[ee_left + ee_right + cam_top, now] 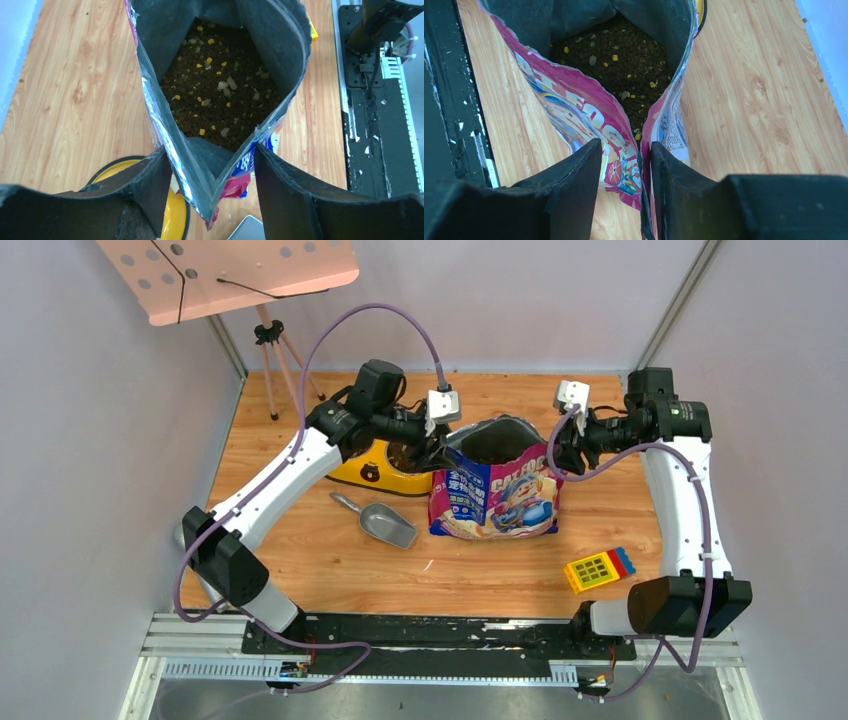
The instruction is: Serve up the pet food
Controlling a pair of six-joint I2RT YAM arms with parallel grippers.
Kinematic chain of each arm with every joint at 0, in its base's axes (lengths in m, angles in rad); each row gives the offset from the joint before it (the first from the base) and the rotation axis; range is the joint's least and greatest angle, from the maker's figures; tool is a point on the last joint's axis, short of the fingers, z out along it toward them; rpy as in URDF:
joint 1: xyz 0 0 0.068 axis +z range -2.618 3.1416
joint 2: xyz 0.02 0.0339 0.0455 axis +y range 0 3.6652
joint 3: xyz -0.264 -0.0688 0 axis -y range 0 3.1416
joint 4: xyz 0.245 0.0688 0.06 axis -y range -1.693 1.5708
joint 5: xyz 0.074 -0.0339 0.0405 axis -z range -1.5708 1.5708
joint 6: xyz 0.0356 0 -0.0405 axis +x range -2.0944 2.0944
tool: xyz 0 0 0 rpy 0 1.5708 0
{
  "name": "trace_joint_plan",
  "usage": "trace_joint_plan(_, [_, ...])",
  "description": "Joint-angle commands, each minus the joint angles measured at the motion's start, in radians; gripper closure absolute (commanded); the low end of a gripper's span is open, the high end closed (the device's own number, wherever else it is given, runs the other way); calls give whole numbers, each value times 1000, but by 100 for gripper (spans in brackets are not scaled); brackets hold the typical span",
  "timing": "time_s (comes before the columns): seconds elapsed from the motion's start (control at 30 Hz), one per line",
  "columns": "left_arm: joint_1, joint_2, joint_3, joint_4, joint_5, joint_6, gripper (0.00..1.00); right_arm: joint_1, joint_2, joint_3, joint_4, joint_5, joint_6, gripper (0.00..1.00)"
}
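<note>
Left gripper (211,152) brackets one corner seam of the cat food bag (495,490), jaws wide apart, the foil touching both fingertips; right gripper (625,147) brackets the opposite seam, jaws parted more narrowly, the fold brushing one finger; neither seems to clamp it. Unsupported, the bag may slump or tip and spill; a finger catching a seam on withdrawal could drag it over. Kibble (220,85) lies deep inside the bag, below and beyond both sets of fingertips; the metal scoop (385,525) lies left of the bag.

Dark brown pet food (220,100), pink-purple cartoon-printed bag (495,502), yellow feeder (395,480)
</note>
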Motion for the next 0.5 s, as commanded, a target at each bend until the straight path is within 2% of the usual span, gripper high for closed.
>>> trace_joint_plan(0.0, [-8, -4, 30, 11, 1, 44, 38, 25, -33, -40, 80, 24, 33, 58])
trace_joint_plan(0.07, [-7, -5, 33, 8, -11, 60, 49, 28, -33, -43, 98, 45, 40, 61])
trace_joint_plan(0.13, [-6, -14, 33, 9, -26, 67, 58, 28, -33, -37, 108, 72, 40, 69])
trace_joint_plan(0.2, [-6, -32, 27, 10, -30, 77, 70, 26, -35, -30, 112, 113, 20, 86])
trace_joint_plan(0.23, [-4, -43, 25, 4, -25, 82, 84, 23, -36, -23, 113, 137, 12, 94])
trace_joint_plan(0.27, [2, -47, 25, -2, -24, 82, 91, 9, -35, -12, 116, 150, 6, 100])
trace_joint_plan(0.3, [15, -53, 22, -17, -29, 79, 99, -22, -31, 4, 113, 141, -1, 100])
trace_joint_plan(0.4, [67, -59, 7, -41, -55, 62, 100, -146, 18, 107, 31, 56, -62, 100])
trace_joint_plan(0.47, [94, -74, -13, -17, -67, 27, 100, -185, 65, 164, -36, 38, -93, 100])
